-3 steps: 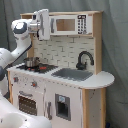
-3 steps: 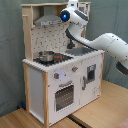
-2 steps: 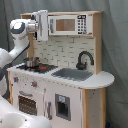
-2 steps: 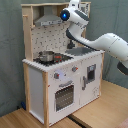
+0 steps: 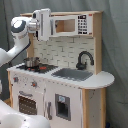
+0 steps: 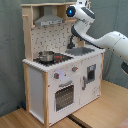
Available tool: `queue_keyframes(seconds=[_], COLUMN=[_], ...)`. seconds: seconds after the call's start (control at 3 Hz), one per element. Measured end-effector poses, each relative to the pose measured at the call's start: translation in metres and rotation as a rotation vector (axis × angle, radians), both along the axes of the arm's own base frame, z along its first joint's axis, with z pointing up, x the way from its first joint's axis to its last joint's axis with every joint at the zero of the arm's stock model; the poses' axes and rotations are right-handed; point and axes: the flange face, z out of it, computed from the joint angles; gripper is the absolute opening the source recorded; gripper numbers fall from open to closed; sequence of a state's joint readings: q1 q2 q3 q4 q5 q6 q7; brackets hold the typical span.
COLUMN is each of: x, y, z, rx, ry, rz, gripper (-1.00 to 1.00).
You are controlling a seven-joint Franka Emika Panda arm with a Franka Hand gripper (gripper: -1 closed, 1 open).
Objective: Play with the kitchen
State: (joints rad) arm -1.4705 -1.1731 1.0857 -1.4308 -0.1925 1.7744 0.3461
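Observation:
The kitchen point(image 5: 67, 102) is a tall white and light-wood toy unit with a pegboard back, a black faucet point(image 5: 84, 58), a sink point(image 5: 73, 74) and a windowed oven door point(image 6: 65, 97). My gripper point(image 5: 44, 23) is up at the top of the unit, in front of the upper shelf next to the toy microwave point(image 5: 76, 24). In the second exterior view the gripper point(image 6: 72, 11) sits at the top edge beside the grey hood point(image 6: 49, 20). A small metal pot point(image 6: 47, 56) stands on the stovetop below.
The white arm point(image 6: 107, 41) stretches over the sink side of the counter in the second exterior view. A grey curtain point(image 5: 115, 45) hangs behind the unit. The kitchen stands on a wooden floor point(image 6: 95, 112).
The gripper and wrist have shifted sideways along the top of the kitchen. The pot and the kitchen have not moved.

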Motion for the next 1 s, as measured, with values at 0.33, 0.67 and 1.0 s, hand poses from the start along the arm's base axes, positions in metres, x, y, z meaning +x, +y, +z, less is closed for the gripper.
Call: queue_keyframes(seconds=[0.33,0.67,1.0], x=[-0.013,-0.03,-0.047], y=[-0.008,-0.016,-0.027], z=[-0.01,-0.011,-0.009], rx=[0.009,0.017,0.023], ry=[0.024,0.03,0.03], rz=[-0.017,-0.027,-0.029], gripper=[-1.0,-1.0,-1.0])
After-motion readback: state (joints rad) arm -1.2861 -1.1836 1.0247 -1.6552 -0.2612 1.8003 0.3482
